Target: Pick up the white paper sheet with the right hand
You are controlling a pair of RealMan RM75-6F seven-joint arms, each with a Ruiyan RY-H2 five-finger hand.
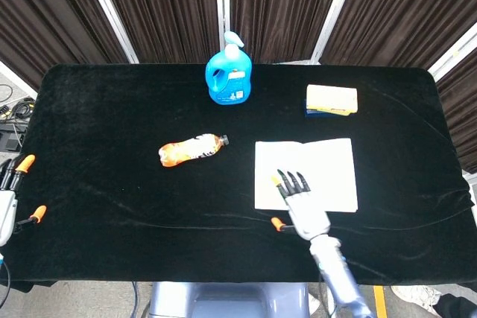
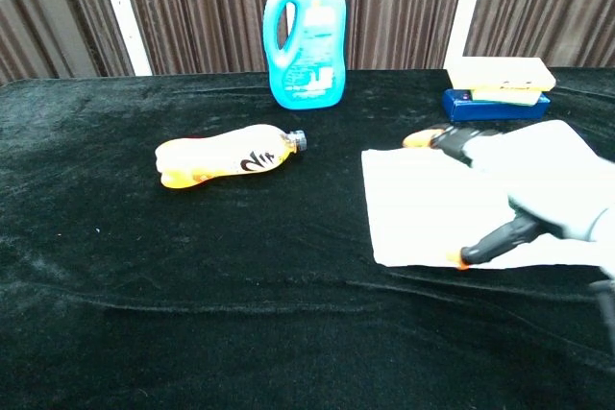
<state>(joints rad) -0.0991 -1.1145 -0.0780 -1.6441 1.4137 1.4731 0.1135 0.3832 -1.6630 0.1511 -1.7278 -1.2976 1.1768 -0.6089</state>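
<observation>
Black cloth: a dark velvet-like cover lies over the whole table point(image 1: 112, 102) in the head view.
White paper sheet: the white paper sheet point(image 1: 320, 163) lies flat on the right half of the table, in front of the sponge.
Right hand: the right hand point(image 1: 301, 202) is over the near left part of the sheet, its fingers point(image 1: 292, 181) spread and pointing away from the robot; it holds nothing. The thumb with the orange tip reaches off the near edge of the sheet.
Left hand: the left hand point(image 1: 9, 199) shows only partly at the left border, beside the table, fingers apart and holding nothing.
Other things: a blue detergent bottle point(image 1: 229, 74) stands at the far middle, an orange drink bottle point(image 1: 191, 150) lies on its side left of the sheet, and a yellow sponge point(image 1: 332, 99) lies on a blue block at the far right.

Chest view, sheet: the white paper sheet point(image 2: 423, 201) is at the right, flat on the cloth.
Chest view, right hand: the right hand point(image 2: 524, 194) is above the sheet, fingers apart; whether it touches the paper I cannot tell.
Chest view, others: the blue detergent bottle point(image 2: 306, 37), the orange drink bottle point(image 2: 226, 156) and the yellow sponge point(image 2: 500, 74) are well apart from the hand.
</observation>
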